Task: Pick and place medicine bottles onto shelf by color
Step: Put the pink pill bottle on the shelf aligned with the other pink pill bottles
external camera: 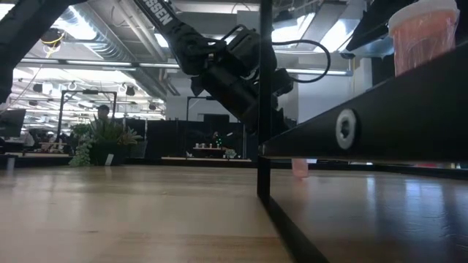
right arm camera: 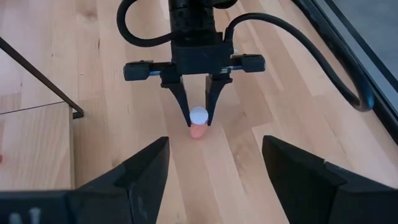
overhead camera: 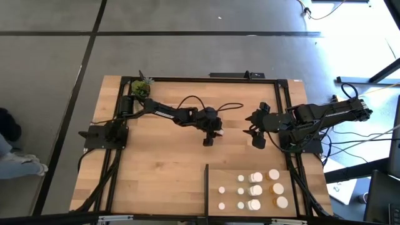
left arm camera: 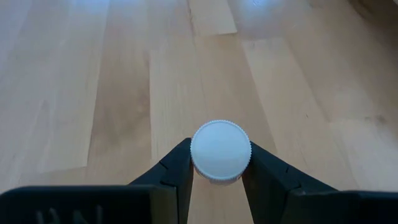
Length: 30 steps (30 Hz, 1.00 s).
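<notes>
Orange bottle [right arm camera: 198, 124] w/ white cap clamped in my left gripper [right arm camera: 198, 117] over worktop [overhead camera: 162, 162]; right gripper [overhead camera: 257, 139] wide, empty. Next: set it down on worktop.

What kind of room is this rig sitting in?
Probably an open office or lab: exposed ceiling ducts, rows of desks with monitors, a person seated behind potted plants, and a grey concrete floor.

Bare table [overhead camera: 156, 169] – shelf's black strip [overhead camera: 206, 187] bars it.
</notes>
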Each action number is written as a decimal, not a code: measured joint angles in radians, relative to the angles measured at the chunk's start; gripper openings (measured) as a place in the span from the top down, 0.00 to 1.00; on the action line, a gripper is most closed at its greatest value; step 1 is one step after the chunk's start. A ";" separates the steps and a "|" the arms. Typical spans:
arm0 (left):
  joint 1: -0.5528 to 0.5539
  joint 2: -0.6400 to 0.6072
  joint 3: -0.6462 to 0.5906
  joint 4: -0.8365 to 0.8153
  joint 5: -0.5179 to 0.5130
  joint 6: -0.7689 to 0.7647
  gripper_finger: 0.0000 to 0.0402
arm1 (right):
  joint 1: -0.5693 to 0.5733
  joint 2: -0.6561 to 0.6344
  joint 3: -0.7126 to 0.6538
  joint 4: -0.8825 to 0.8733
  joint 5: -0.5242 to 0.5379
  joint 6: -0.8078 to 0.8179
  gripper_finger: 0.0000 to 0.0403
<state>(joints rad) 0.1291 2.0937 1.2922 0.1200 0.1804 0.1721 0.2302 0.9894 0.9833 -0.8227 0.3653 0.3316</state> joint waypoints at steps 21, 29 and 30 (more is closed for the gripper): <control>-0.006 0.000 0.000 -0.008 -0.015 -0.040 0.53 | 0.000 0.000 0.000 0.000 0.000 0.000 0.36; -0.011 -0.024 -0.001 -0.019 -0.015 -0.040 0.50 | 0.000 0.000 0.000 0.000 0.000 0.000 0.36; -0.011 -0.034 0.000 -0.017 -0.015 -0.040 0.50 | 0.000 0.000 0.000 0.001 0.000 0.000 0.36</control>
<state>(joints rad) 0.1184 2.0601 1.2919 0.1031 0.1653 0.1318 0.2302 0.9894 0.9833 -0.8220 0.3649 0.3319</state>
